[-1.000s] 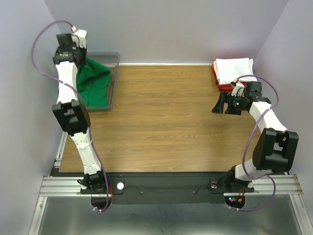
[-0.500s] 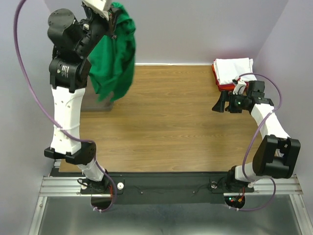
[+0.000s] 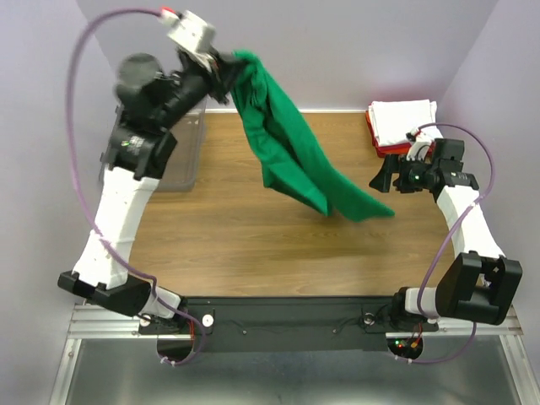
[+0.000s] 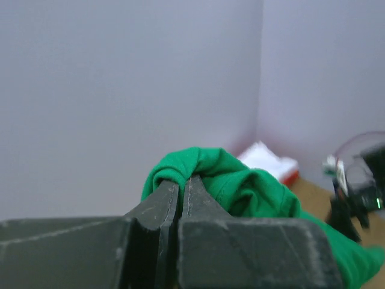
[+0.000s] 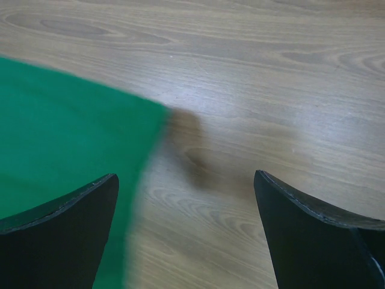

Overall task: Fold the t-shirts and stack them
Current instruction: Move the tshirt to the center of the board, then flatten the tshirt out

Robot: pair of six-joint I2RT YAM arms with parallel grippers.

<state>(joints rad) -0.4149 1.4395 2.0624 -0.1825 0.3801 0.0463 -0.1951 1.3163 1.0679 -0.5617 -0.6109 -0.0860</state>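
Note:
High over the table's back left, my left gripper (image 3: 224,72) is shut on a bunch of the bright green t-shirt (image 3: 291,156). The shirt hangs in the air and streams right across the table, its lower end (image 3: 364,209) close to my right gripper (image 3: 384,180). In the left wrist view the fingers (image 4: 171,201) pinch green t-shirt cloth (image 4: 240,189). The right gripper (image 5: 186,174) stands open and empty above the wood, with the green t-shirt (image 5: 60,132) blurred at its left. A folded white t-shirt (image 3: 403,118) lies on a folded red t-shirt (image 3: 385,150) at the back right corner.
A clear grey plastic bin (image 3: 184,160) stands at the table's back left, partly behind my left arm. The wooden table (image 3: 253,245) is walled by lilac panels on three sides. In the left wrist view the white and red stack (image 4: 267,159) shows near the far corner.
My left arm has lifted the green t-shirt out of the bin and swung it up and to the right, so the cloth now flies out over the middle. The right gripper has barely moved.

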